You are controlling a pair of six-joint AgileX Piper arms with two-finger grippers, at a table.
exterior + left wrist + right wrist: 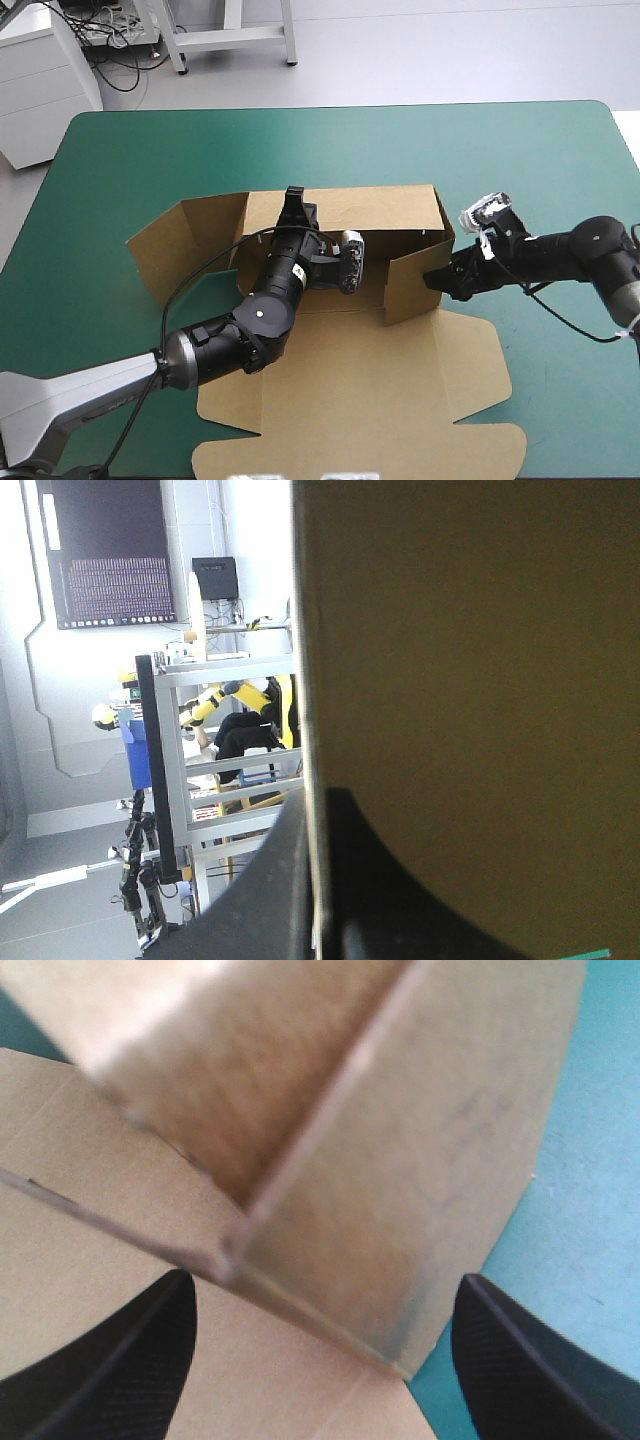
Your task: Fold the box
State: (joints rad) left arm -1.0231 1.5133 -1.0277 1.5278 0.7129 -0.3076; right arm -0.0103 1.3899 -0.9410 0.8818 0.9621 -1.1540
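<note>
One box [372, 395] wall within left gripper [294, 203]

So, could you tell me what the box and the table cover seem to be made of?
Box: brown cardboard, matte; its creases and cut flaps suggest thin board. Cover: teal-green, smooth and dull, perhaps a mat or cloth; I cannot tell which.

Your high camera looks forward and down from behind the robot, taking in most of the table [120, 180]. Your left wrist camera sits hard against the box [470, 680] wall pinched in the left gripper [315, 798], facing level into the room. Your right wrist camera peers closely at the box corner just ahead of the right gripper [325, 1280], a corner the high view shares.
</note>
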